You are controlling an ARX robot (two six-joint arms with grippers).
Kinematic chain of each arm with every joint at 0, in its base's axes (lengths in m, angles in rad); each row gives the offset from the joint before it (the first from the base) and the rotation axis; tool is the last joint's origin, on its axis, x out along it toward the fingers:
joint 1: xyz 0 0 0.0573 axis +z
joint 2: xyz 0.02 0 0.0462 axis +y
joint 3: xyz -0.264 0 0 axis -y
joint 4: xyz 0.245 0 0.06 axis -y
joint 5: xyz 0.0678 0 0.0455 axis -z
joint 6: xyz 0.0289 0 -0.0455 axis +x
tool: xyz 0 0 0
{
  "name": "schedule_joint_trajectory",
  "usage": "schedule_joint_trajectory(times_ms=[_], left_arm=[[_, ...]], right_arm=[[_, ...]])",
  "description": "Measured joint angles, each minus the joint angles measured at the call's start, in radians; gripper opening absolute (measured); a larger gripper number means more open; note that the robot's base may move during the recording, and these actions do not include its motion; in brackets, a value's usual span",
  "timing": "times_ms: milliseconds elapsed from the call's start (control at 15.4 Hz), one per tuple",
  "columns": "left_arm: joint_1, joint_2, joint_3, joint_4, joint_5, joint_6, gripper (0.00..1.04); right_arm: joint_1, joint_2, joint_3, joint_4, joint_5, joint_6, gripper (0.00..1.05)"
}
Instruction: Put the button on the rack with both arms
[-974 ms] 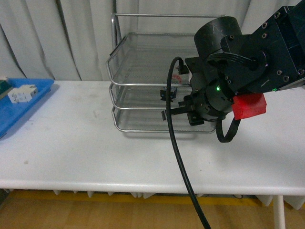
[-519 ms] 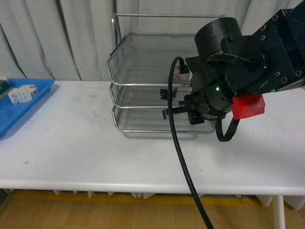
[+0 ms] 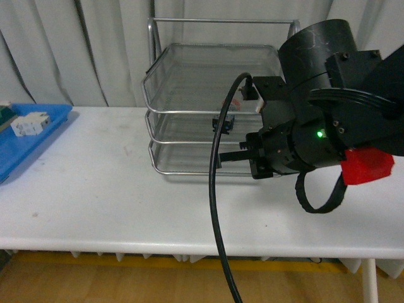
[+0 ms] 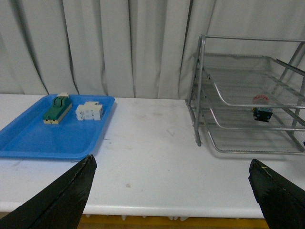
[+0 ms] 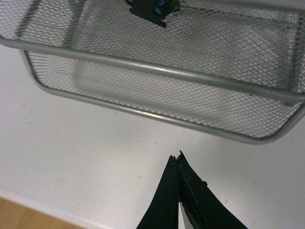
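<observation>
The silver wire rack (image 3: 189, 112) stands at the back of the white table. On its middle tier lies the button (image 3: 223, 122), black-and-blue with a red cap, touched by neither gripper. The left wrist view shows the rack (image 4: 252, 37) and the button (image 4: 261, 113) from the side. My right gripper (image 3: 221, 156) is shut and empty, hovering in front of the lowest tier. In its wrist view the gripper (image 5: 175, 160) hangs over the bare table, just short of the rack's rim (image 5: 157, 69), and the button (image 5: 152, 7) shows at the edge. My left gripper (image 4: 171, 162) is open, far from the rack.
A blue tray (image 3: 25, 142) sits at the table's left end, holding a white component (image 4: 89, 111) and a green-and-cream one (image 4: 57, 108). A black cable (image 3: 214, 208) hangs from my right arm across the table's front. Curtains close off the back.
My right arm has drawn back from the rack, toward the right and nearer the camera, with its gripper shut. The button stays on the middle tier.
</observation>
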Motion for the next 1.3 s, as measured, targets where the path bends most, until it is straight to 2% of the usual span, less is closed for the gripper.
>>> schedule_joint_trajectory(times_ms=[260,455,519,649,714,779,909,1039,1299], left_arm=[[0.0,0.0,0.0,0.0,0.0,0.0,0.98],[0.0,0.0,0.0,0.0,0.0,0.0,0.98],[0.0,0.0,0.0,0.0,0.0,0.0,0.98],[0.0,0.0,0.0,0.0,0.0,0.0,0.98],[0.0,0.0,0.0,0.0,0.0,0.0,0.98],[0.0,0.0,0.0,0.0,0.0,0.0,0.98],[0.0,0.0,0.0,0.0,0.0,0.0,0.98],[0.0,0.0,0.0,0.0,0.0,0.0,0.98],[0.0,0.0,0.0,0.0,0.0,0.0,0.98]], right_arm=[[-0.006,-0.282,-0.343,0.221,-0.167,0.144,0.02],[-0.092,-0.598,-0.649,0.369,-0.187,0.212,0.02],[-0.164,-0.718,-0.739,0.397,-0.179,0.2,0.02],[-0.338,-0.884,-0.824,0.393,-0.224,0.15,0.02],[-0.42,-0.919,-0.851,0.466,-0.231,0.102,0.02],[-0.474,-0.935,-0.903,0.616,-0.157,0.035,0.02],[-0.576,-1.088,-1.004,0.602,-0.199,-0.067,0.02],[-0.598,-1.073,-1.058,0.753,-0.226,-0.091,0.02],[-0.515,-1.252,-1.136,0.592,-0.15,-0.105,0.02]])
